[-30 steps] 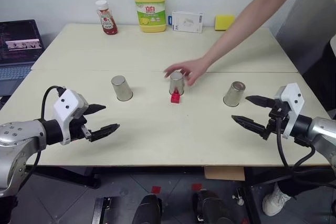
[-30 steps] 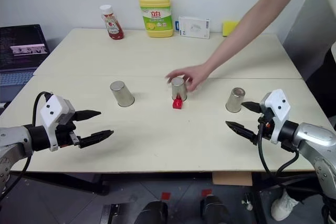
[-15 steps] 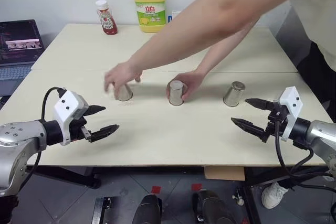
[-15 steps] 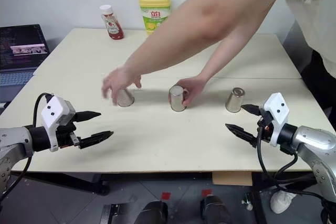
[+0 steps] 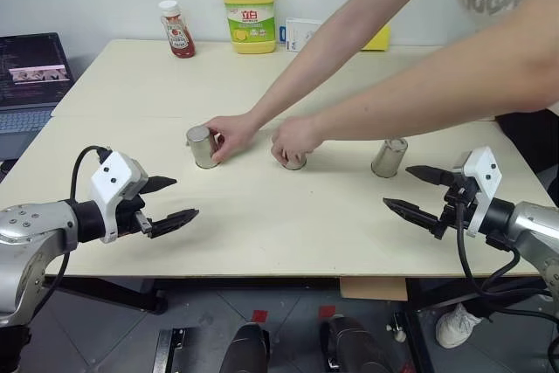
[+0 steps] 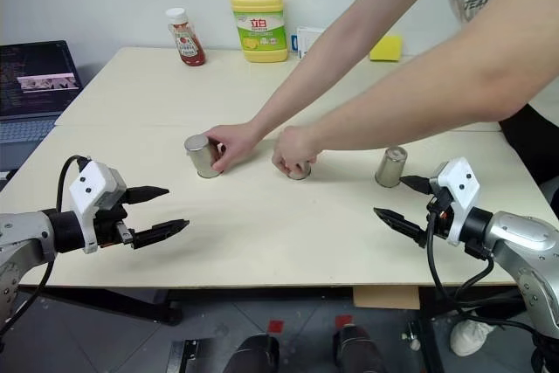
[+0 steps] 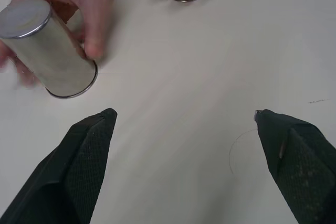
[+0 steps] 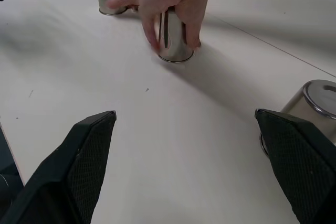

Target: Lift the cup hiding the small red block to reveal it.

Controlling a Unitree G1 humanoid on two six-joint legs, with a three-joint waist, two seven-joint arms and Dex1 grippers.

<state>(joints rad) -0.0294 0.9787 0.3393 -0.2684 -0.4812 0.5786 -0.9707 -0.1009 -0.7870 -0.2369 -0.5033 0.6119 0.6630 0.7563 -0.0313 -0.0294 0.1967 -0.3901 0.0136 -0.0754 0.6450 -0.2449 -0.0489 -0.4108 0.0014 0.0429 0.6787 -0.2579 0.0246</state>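
Both pincers, left (image 5: 173,201) and right (image 5: 410,191), hover spread over the pale bench (image 5: 262,224). A person's hands (image 5: 295,139) cover two upturned steel cups; a third cup (image 5: 389,156) stands free. Behind: soap bottle (image 5: 249,8), laptop (image 5: 33,72).

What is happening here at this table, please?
A person has one hand on the left steel cup and the other hand over the middle cup. The right cup stands untouched. All three are upside down on the table. The left gripper and right gripper hover near the table's front edge, fingers open, holding nothing.
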